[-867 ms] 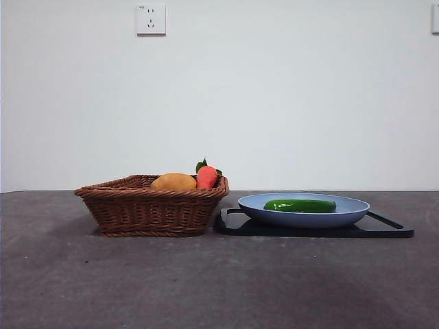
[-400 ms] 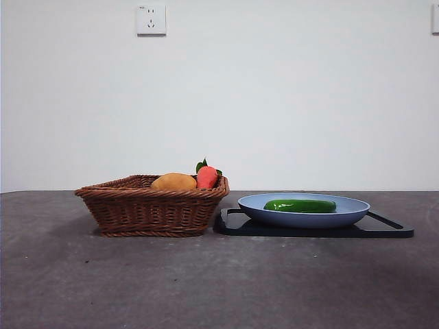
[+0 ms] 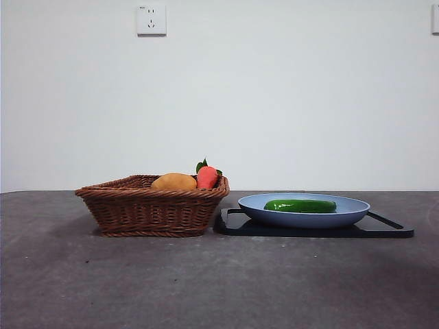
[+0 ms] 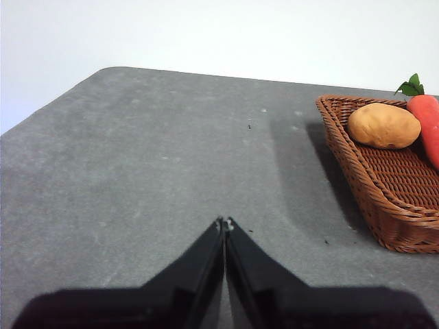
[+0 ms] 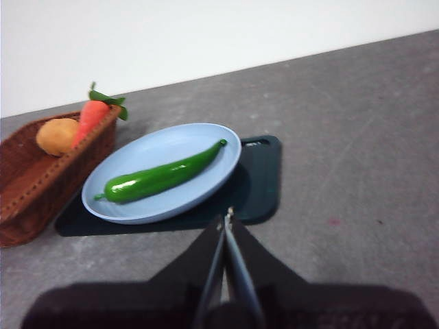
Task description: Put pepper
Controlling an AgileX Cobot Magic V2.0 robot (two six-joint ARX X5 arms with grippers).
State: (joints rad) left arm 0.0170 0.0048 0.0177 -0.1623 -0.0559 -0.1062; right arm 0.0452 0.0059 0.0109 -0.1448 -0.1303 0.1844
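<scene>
The glossy dark-green pepper (image 3: 300,205) lies lengthwise in a light-blue plate (image 3: 350,210) on a black tray (image 3: 391,227), right of centre. The right wrist view shows it too (image 5: 161,174), lying across the plate (image 5: 199,147). My right gripper (image 5: 226,218) is shut and empty, above the table on the near side of the tray, apart from the pepper. My left gripper (image 4: 224,224) is shut and empty over bare table beside the basket. Neither gripper shows in the front view.
A brown wicker basket (image 3: 151,205) stands left of the tray, holding a yellow-orange oval item (image 3: 173,181) and a red-orange item with green leaves (image 3: 206,176). A wall outlet (image 3: 151,19) is on the white wall behind.
</scene>
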